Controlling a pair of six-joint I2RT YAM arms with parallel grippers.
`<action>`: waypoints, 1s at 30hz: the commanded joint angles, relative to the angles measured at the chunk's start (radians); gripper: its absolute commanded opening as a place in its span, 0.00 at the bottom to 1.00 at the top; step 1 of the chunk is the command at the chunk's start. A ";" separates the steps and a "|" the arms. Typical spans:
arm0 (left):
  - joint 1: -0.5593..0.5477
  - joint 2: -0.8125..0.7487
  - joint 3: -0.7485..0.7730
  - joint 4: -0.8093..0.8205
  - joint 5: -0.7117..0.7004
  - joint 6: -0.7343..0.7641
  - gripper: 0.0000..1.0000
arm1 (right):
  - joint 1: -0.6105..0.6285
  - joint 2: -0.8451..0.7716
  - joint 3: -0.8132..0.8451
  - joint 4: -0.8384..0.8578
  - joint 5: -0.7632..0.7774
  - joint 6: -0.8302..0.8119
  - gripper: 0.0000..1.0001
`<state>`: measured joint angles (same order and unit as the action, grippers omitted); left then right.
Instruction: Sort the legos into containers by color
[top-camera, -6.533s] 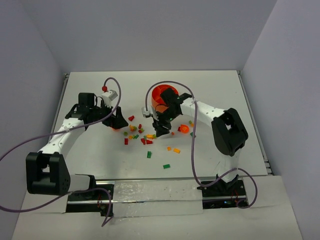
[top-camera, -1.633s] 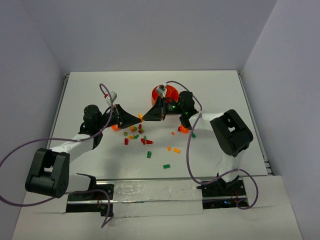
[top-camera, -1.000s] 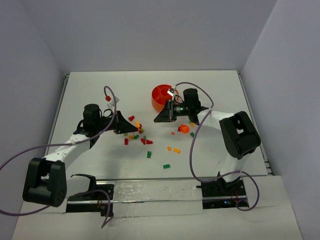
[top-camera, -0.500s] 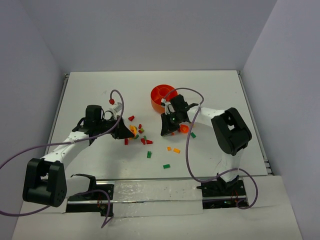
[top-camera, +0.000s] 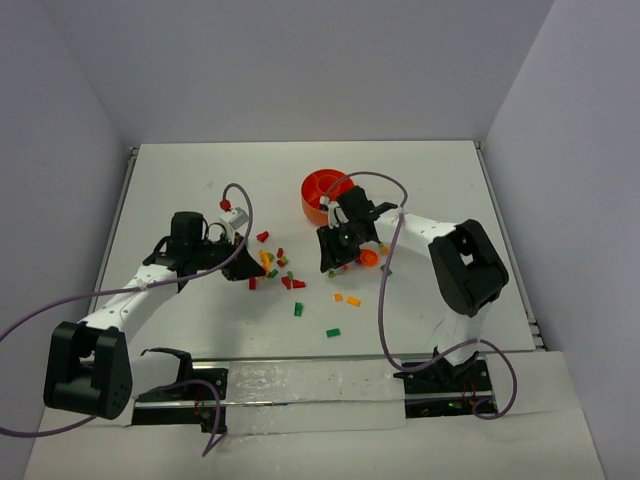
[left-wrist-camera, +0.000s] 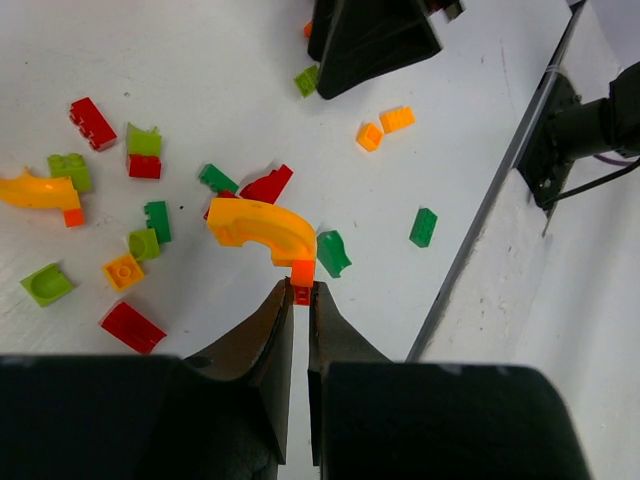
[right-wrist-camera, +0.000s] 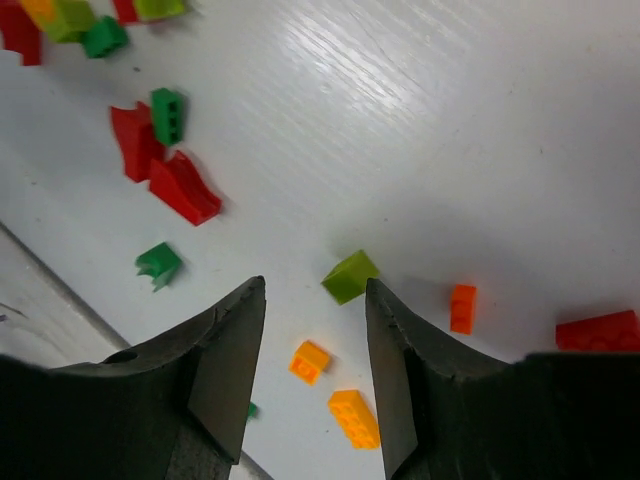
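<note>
My left gripper is shut on a small orange brick that is joined to a yellow arch piece. It is low over the scattered legos left of centre. My right gripper is open and points down at the table, with a lime green brick lying just beyond its tips, nearer the right finger. Red, green and orange bricks lie around it. The orange bowl with its containers stands behind my right gripper.
An orange round piece lies right of my right gripper. Single green bricks and orange ones lie toward the table's front edge. The right arm's cable loops over the bowl area.
My right gripper has swung from level beside the bowl to pointing down at the table, and its jaws are about as open as before. My left gripper has shifted slightly right and nearer, and has shut.
</note>
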<state>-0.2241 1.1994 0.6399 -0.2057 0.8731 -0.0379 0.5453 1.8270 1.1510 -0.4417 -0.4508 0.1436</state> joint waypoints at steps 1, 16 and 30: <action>-0.025 -0.029 0.043 -0.031 -0.030 0.108 0.00 | -0.001 -0.130 0.069 0.003 -0.092 -0.001 0.52; -0.103 -0.064 0.076 -0.021 -0.089 0.054 0.00 | 0.027 -0.208 0.059 0.231 -0.474 0.198 0.46; -0.167 -0.051 0.108 -0.047 -0.174 0.053 0.00 | 0.105 -0.152 0.150 0.168 -0.357 0.234 0.54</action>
<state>-0.3796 1.1530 0.6932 -0.2449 0.7313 0.0186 0.6323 1.6653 1.2358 -0.2659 -0.8418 0.3733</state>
